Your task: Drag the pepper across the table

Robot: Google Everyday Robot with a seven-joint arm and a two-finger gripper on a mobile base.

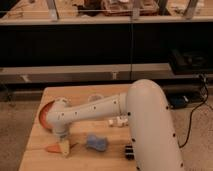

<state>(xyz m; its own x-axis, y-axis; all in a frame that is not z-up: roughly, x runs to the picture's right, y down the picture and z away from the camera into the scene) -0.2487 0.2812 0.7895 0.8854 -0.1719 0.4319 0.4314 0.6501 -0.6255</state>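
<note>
Arm reaches from lower right leftward across the table (80, 95), wrist bent straight down near the front-left edge. Gripper (64, 148) points tip-down at the wood. The pepper (51, 148) lies between its fingers. Open or closed: can't tell. Orange bowl (44, 114) sits behind the wrist.

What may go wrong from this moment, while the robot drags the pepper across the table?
1. The pepper lies near the front edge of the table, between the gripper's fingers; a pull toward that edge might send it off.
2. A blue object lies close by on the gripper's right side; a drag that way would probably push it.
3. The orange bowl sits just behind the arm, so a drag backward may bump it.
</note>
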